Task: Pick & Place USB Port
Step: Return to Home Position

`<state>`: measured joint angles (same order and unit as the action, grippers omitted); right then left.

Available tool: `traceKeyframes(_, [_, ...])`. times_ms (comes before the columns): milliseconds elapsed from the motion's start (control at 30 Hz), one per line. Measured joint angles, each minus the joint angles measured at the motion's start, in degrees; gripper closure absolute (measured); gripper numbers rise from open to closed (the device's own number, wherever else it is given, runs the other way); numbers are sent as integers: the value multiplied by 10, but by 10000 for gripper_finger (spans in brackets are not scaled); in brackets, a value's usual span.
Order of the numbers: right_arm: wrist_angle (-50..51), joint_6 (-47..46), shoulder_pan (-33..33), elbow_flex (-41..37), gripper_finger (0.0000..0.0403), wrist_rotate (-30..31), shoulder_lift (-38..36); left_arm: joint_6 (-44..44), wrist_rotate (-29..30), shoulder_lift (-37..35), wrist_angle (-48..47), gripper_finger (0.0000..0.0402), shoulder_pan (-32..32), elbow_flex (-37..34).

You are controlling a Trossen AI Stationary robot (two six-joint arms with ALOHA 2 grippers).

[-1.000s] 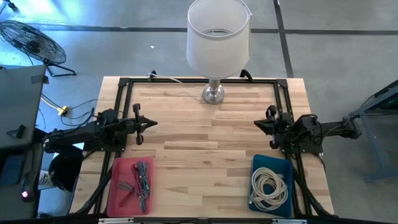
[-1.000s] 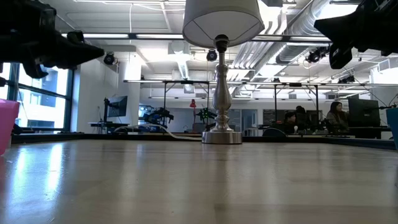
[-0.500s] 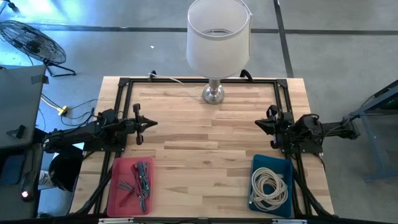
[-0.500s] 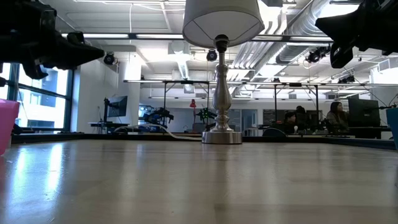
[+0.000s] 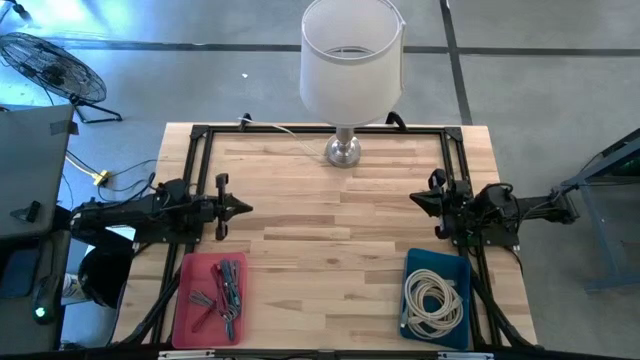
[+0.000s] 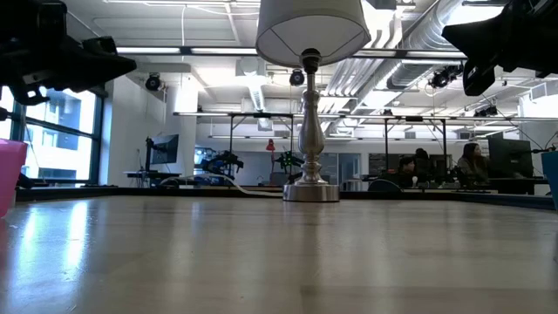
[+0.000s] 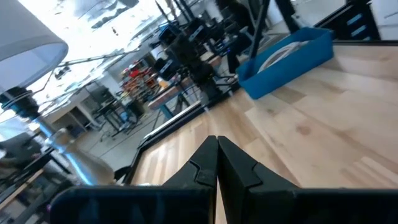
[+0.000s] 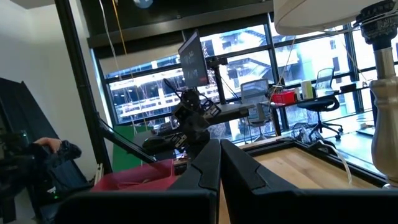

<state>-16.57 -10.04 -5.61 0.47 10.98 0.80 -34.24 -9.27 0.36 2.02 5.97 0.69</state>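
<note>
A red tray point(image 5: 210, 295) at the table's near left holds several small grey and coloured pieces; which of them is the USB port I cannot tell. My left gripper point(image 5: 244, 209) hangs shut at the table's left side, above the wood and beyond the red tray, pointing level toward the table's middle; its fingertips point(image 7: 217, 140) meet with nothing between them. My right gripper point(image 5: 416, 200) waits shut at the right side, its fingers point(image 8: 220, 144) also closed on nothing.
A blue tray point(image 5: 437, 298) with a coiled white cable point(image 5: 432, 300) stands at the near right. A lamp with a metal foot point(image 5: 343, 151) and white shade point(image 5: 351, 55) stands at the far middle. The bare wooden top point(image 5: 330, 230) lies between the arms.
My left gripper has swung a little toward the table's near edge, staying shut and level. The right arm has kept still.
</note>
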Motion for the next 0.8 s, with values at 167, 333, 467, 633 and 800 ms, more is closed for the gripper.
traceKeyframes(167, [1,11,0,0,402,0,0,0,0,0,0,400,-8,0])
traceKeyframes(333, [15,95,0,0,402,0,0,0,-2,0,0,400,-8,0])
traceKeyframes(467, [33,133,0,0,402,0,0,0,-2,0,0,400,-8,0])
traceKeyframes(633, [66,142,0,0,402,0,0,0,-2,0,0,400,-8,0])
traceKeyframes(800, [101,138,0,0,402,0,0,0,-2,0,0,400,-8,0])
